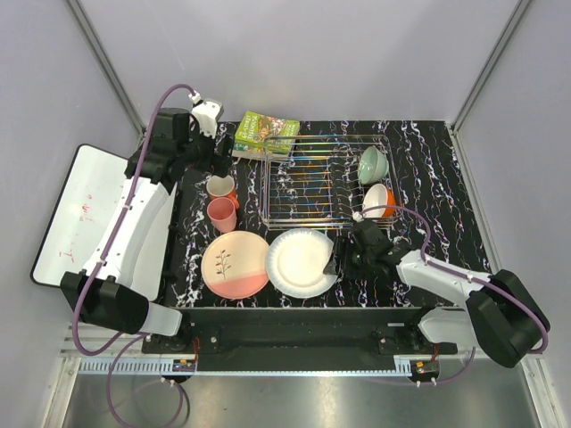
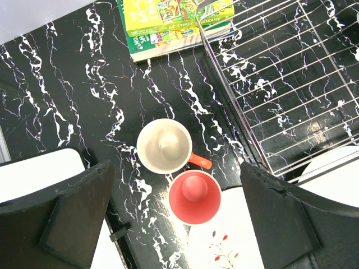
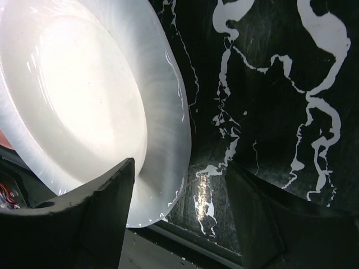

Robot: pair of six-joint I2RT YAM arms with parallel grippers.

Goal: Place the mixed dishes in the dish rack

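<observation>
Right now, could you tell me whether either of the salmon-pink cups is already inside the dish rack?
No, both salmon-pink cups stand on the table beside the dish rack's left rim.

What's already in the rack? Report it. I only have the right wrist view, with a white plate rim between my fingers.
Observer: Two bowls sit at the right end of the dish rack: the pale green bowl and the cream bowl.
Operator: Now give me the cups.
Observer: The handled cup and the plain pink cup stand on the table left of the rack, below the open left gripper.
Operator: Locate the other plate.
Observer: The leaf-sprig plate lies flat just left of the white plate.
</observation>
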